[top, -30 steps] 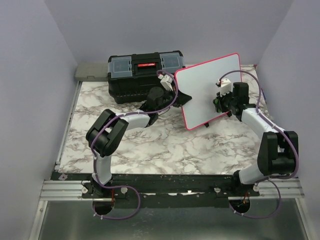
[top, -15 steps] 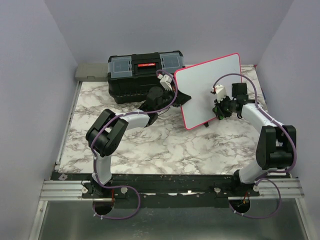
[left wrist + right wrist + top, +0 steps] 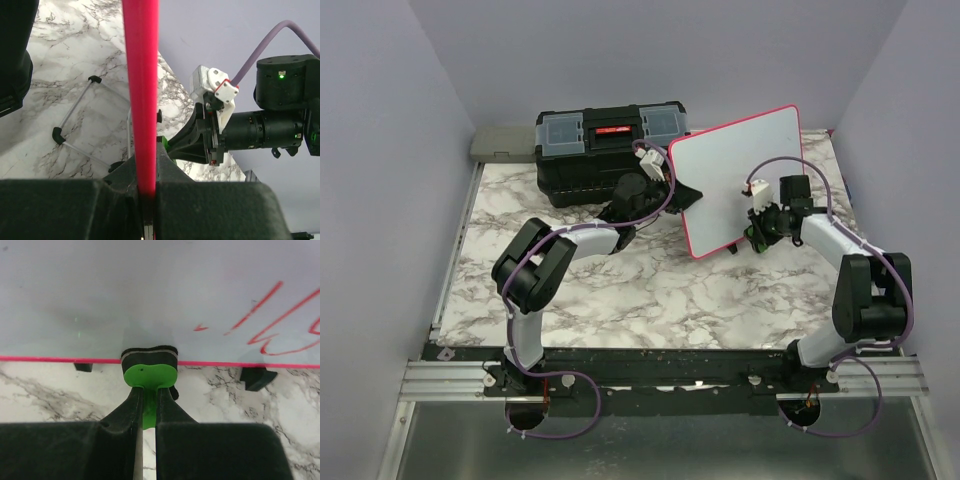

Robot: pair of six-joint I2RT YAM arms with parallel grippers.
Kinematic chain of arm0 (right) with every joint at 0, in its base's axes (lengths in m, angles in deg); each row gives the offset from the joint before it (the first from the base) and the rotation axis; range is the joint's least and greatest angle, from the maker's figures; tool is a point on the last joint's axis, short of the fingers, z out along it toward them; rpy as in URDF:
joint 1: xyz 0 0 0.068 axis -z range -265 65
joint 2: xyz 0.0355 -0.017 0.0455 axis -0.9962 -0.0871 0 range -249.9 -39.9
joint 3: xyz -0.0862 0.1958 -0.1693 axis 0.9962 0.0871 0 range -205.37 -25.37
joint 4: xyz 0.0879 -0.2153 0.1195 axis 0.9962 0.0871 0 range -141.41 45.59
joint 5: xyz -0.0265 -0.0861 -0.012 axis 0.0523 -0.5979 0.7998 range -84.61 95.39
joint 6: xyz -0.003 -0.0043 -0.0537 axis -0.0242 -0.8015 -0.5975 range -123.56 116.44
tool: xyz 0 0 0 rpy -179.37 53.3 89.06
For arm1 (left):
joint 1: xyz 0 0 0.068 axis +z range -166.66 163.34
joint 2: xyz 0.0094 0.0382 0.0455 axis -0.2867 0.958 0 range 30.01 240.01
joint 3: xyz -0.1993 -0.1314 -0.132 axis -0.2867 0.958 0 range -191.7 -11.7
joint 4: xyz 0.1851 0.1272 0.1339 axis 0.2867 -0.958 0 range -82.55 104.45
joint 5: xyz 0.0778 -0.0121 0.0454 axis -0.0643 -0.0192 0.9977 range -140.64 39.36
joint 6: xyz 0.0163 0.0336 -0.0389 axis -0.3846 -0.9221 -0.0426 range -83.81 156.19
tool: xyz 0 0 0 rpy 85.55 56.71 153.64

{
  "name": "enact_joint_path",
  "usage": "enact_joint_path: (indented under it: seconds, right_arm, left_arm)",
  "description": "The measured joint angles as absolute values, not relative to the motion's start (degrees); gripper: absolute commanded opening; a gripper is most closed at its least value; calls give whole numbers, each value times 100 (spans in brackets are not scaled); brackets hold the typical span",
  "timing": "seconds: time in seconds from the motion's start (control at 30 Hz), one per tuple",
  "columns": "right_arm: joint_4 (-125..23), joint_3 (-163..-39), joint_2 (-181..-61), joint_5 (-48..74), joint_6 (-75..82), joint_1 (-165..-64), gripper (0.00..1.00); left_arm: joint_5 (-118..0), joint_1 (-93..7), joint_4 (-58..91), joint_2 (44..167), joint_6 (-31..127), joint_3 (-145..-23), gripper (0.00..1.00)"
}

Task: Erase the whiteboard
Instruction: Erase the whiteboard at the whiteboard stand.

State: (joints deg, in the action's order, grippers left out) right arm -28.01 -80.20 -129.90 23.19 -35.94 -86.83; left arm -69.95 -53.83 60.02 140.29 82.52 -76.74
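The whiteboard [image 3: 735, 180] is white with a pink-red rim and stands tilted up on the marble table. My left gripper [image 3: 682, 195] is shut on its left rim [image 3: 141, 95]. My right gripper [image 3: 756, 222] is shut on the green eraser [image 3: 148, 372], whose black felt pad presses the board's lower edge. Red handwriting [image 3: 280, 320] shows on the board to the right of the eraser. The eraser's green handle and my right gripper [image 3: 200, 142] also show in the left wrist view.
A black toolbox [image 3: 610, 150] with a red latch stands at the back left, behind the left arm. A grey flat block [image 3: 502, 143] lies beside it. The board's black feet [image 3: 256, 377] and a wire stand [image 3: 75, 127] rest on the marble table [image 3: 620, 290].
My right gripper with the eraser has moved down and left across the board to its lower edge. The left gripper and the board have not moved.
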Motion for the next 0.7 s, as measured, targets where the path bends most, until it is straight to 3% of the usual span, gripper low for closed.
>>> enact_joint_path:
  seconds: [0.4, 0.7]
  right_arm:
    - [-4355, -7736, -12531, 1314, -2281, -8637, 1]
    - [-4351, -7871, -12721, 1371, -2211, -8619, 1]
  left_arm:
    - [-7115, -5391, 6039, 14031, 8337, -7674, 0]
    - [-7121, -5389, 6041, 14046, 8322, -7674, 0]
